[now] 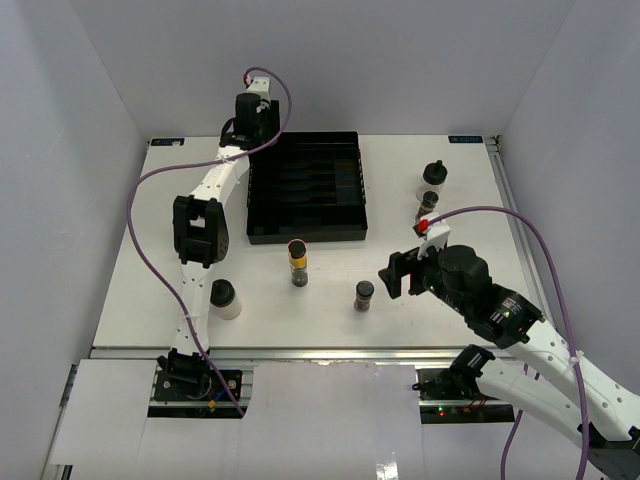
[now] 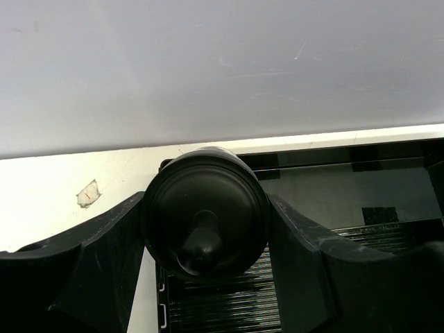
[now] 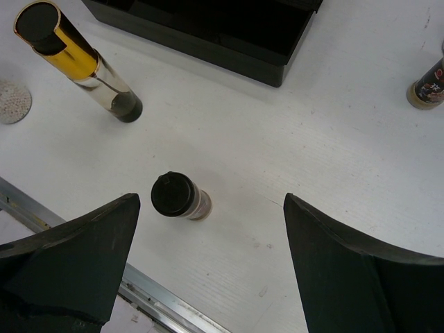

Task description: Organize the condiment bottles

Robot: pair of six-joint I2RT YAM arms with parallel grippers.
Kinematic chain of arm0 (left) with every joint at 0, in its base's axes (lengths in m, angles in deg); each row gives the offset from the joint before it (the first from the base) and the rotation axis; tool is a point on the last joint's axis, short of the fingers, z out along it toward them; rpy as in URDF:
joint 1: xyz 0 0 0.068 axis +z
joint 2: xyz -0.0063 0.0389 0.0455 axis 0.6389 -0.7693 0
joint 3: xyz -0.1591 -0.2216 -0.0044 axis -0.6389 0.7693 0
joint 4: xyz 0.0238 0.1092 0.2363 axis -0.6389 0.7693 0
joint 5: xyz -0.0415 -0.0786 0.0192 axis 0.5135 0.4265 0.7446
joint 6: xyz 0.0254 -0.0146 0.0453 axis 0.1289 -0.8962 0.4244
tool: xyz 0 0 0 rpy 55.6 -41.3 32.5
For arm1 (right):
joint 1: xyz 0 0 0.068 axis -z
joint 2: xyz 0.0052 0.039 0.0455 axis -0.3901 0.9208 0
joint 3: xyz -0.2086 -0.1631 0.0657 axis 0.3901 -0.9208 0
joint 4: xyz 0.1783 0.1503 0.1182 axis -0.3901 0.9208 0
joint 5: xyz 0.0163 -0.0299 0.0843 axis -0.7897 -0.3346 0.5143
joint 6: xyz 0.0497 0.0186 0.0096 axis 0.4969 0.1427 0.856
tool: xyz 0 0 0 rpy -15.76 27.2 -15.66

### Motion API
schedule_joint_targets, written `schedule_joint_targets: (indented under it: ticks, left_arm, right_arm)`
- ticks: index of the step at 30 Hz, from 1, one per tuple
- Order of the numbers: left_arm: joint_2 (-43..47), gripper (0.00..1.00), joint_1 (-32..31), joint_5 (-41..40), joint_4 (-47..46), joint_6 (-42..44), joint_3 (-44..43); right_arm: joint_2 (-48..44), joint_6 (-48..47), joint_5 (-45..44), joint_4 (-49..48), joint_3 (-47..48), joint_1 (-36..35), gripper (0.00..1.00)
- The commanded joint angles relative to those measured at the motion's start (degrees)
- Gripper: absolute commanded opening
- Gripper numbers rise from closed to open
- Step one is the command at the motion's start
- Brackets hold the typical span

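Observation:
My left gripper [image 2: 206,208] is shut on a squat bottle whose black knobbed cap [image 2: 229,201] fills the gap between its fingers. It is over the back left corner of the black slotted tray [image 1: 345,230]; from above, the left gripper [image 1: 257,118] hides that bottle. My right gripper [image 1: 398,272] stands open and holds nothing. Just left of it on the table stands a slim dark spice jar [image 1: 364,295], which shows near the left finger in the right wrist view [image 3: 177,196]. The yellow-banded jar [image 1: 297,262] stands in front of the tray.
A squat clear bottle [image 1: 224,298] stands near the left arm. Another squat bottle [image 1: 434,178] and a dark spice jar [image 1: 428,205] stand right of the tray. The table's metal front rail [image 3: 152,295] runs close below the right gripper.

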Motion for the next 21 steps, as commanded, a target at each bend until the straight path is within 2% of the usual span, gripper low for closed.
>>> schedule_joint_targets:
  ticks: [1,8,12,14,18,21]
  left_arm:
    - [-0.07,0.0,0.41,0.04,-3.11,0.66,-1.12]
    - [-1.44,0.01,0.49,-0.14,-3.69,0.66,-1.17]
    - [-1.91,0.09,0.49,0.11,-4.04,0.66,-1.17]
    - [-2.05,0.2,0.49,0.33,-4.12,2.13,-1.17]
    - [-2.1,0.55,0.49,0.6,-4.77,2.54,-0.74]
    - [-2.14,0.64,0.49,0.69,-5.09,2.77,-0.56]
  right_arm:
    - [-0.37,-0.84,-0.89,-1.77,0.93,-0.12,0.91]
    - [0.03,-1.11,-1.28,-1.86,0.97,-0.17,0.91]
    - [0.15,-1.16,-1.41,-2.2,0.54,-0.17,0.9]
    - [0.37,-1.11,-1.33,-2.17,0.49,-0.17,0.9]
    - [0.47,-1.11,-1.41,-2.22,0.49,-0.13,0.91]
    - [0.47,-1.11,-1.41,-2.34,0.36,-0.17,0.91]
